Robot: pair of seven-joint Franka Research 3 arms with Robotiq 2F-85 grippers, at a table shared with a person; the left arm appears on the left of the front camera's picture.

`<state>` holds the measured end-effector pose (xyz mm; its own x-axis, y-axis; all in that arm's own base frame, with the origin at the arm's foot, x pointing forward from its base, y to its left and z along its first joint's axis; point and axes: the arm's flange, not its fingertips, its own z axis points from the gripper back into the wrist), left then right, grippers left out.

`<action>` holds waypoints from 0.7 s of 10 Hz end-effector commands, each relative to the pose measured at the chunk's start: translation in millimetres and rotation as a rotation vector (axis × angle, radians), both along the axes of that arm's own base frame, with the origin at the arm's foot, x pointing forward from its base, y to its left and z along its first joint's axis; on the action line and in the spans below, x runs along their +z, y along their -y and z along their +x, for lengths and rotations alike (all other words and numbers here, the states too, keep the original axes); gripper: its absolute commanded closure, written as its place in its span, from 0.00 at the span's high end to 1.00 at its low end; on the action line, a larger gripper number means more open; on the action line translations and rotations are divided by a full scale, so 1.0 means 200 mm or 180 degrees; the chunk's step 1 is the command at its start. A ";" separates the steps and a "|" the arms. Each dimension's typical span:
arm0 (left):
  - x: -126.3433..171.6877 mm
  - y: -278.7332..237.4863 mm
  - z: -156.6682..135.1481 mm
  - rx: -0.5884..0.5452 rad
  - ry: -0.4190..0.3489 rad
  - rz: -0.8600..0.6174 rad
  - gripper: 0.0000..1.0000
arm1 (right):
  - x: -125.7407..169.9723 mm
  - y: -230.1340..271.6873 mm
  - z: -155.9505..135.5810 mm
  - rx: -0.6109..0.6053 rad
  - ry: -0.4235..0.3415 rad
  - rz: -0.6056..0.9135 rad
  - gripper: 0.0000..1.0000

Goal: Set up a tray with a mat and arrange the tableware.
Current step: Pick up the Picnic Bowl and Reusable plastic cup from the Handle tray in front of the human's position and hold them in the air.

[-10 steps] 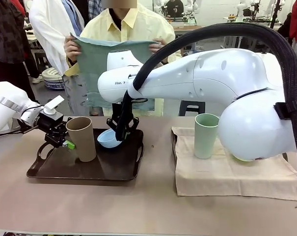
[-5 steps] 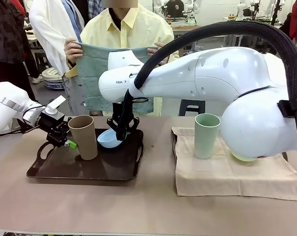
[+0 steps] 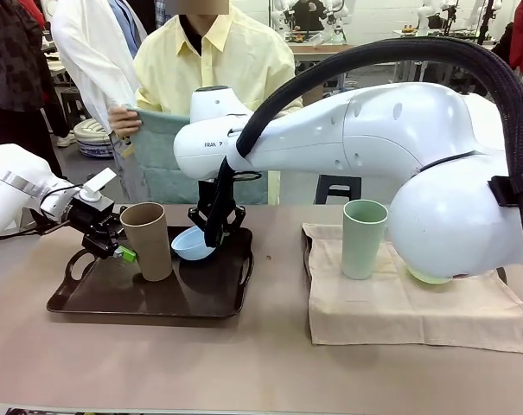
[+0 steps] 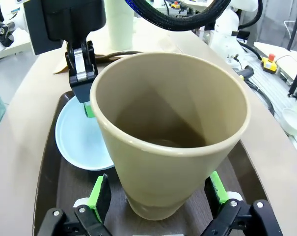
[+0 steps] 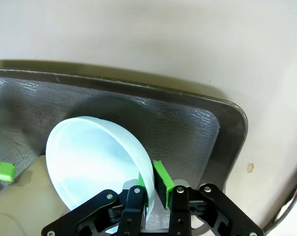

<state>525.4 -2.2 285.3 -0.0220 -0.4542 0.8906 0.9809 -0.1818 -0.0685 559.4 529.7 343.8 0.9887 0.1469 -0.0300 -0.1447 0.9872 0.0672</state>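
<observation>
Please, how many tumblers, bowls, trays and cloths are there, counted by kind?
Tumblers: 2 (tall tan-brown handleless tumbler; tall pale green handleless tumbler)
Bowls: 2 (small round pale blue bowl; pale green bowl, mostly hidden)
Trays: 2 (dark brown handled tray; dark handled tray, mostly under the beige cloth)
Cloths: 2 (beige cloth; grey-green mat, held by the person)
Total: 8

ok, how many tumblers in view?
2. The tan-brown tumbler is on the dark tray at left; the pale green tumbler stands on the beige cloth at right. The right arm could hide more.
</observation>
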 end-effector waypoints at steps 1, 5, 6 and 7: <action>0.00 0.00 0.00 0.0000 0.0000 0.0000 1.00 | -0.01 -0.01 0.00 0.0001 0.0011 -0.0009 0.00; 0.07 0.13 -0.03 0.0042 0.0148 -0.0286 1.00 | -0.01 -0.01 0.00 0.0001 0.0011 -0.0009 0.00; 0.06 0.16 -0.02 0.0011 0.0116 -0.0325 1.00 | -0.01 -0.01 0.00 0.0001 0.0011 -0.0009 0.00; 0.04 0.20 -0.02 -0.0044 0.0056 -0.0345 1.00 | 0.00 0.00 0.00 0.0000 0.0000 0.0000 0.07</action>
